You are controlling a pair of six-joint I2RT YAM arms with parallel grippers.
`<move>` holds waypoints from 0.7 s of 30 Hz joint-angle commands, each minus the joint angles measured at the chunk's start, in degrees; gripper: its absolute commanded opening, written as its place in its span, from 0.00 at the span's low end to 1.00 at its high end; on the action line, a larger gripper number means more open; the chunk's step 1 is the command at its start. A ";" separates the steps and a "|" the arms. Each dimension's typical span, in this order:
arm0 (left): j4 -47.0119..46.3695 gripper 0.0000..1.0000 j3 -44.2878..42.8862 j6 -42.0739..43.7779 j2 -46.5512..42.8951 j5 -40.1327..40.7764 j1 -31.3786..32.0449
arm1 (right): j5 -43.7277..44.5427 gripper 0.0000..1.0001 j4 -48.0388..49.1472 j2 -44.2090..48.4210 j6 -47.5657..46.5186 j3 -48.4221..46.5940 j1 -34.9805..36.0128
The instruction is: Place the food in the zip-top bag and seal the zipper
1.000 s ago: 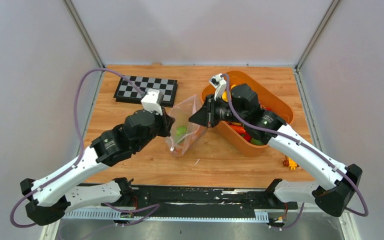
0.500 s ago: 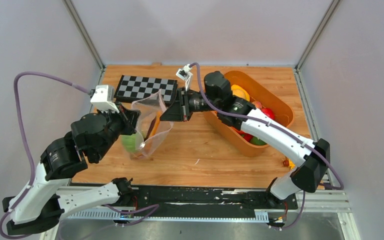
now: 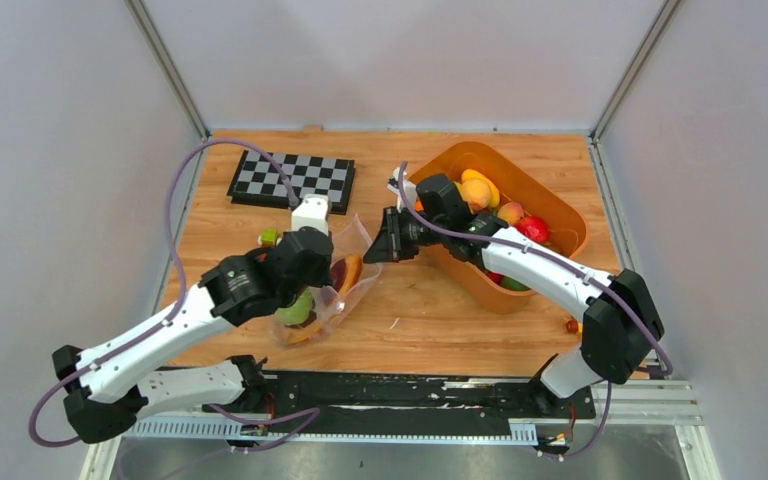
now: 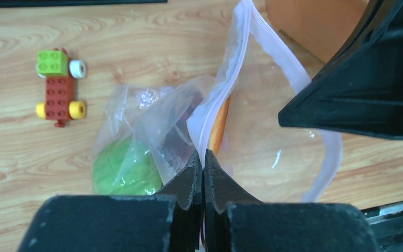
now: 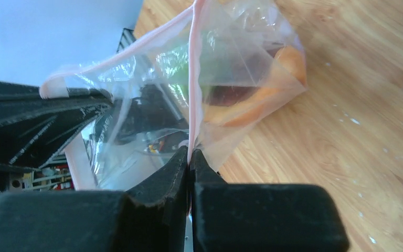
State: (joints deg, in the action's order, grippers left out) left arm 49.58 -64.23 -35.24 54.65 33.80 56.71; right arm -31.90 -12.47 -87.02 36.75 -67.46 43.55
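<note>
The clear zip-top bag [image 3: 332, 292] lies on the wooden table between my arms, its mouth held open. Inside are a green fruit [image 3: 298, 308] and the maroon slice with orange rim [image 3: 346, 272]. My left gripper [image 3: 336, 258] is shut on one side of the zipper [image 4: 225, 79], the green fruit [image 4: 123, 173] just beyond its jaws [image 4: 203, 157]. My right gripper [image 3: 370, 248] is shut on the other side of the zipper [image 5: 191, 79], the maroon slice [image 5: 241, 100] showing through the bag [image 5: 136, 105] past its tips [image 5: 190, 152].
An orange tub [image 3: 565, 215] at the right holds more food, such as a peach [image 3: 476, 190] and a red apple [image 3: 533, 228]. A checkerboard [image 3: 292, 180] lies at the back left. A wheeled block toy [image 3: 270, 238] sits left of the bag; another [image 3: 578, 325] lies by the tub.
Both grippers have carried the bag to the right and toward the table's front, and lower. The left arm has swung right; the right gripper has drawn back toward the tub.
</note>
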 commanded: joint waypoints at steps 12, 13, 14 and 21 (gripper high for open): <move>-14.41 0.02 2.30 0.13 -0.86 -5.04 -0.13 | 10.92 0.22 -15.15 10.55 -10.18 -4.51 -1.54; -14.69 0.01 2.78 -0.24 -1.11 -5.19 -0.11 | 11.33 0.25 -15.59 11.89 -11.19 -4.67 -1.53; -15.01 0.01 3.32 -0.45 -1.55 -5.23 -0.11 | 12.35 0.32 -16.25 13.21 -12.10 -5.26 -1.48; -16.35 0.02 4.74 -0.46 -2.64 -6.15 -0.13 | 30.13 0.72 -19.86 23.43 -19.36 -5.06 -2.57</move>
State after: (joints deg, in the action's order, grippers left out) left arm 36.88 -59.48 -35.55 52.99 28.27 56.64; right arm -14.74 -29.93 -69.10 23.53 -70.35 41.89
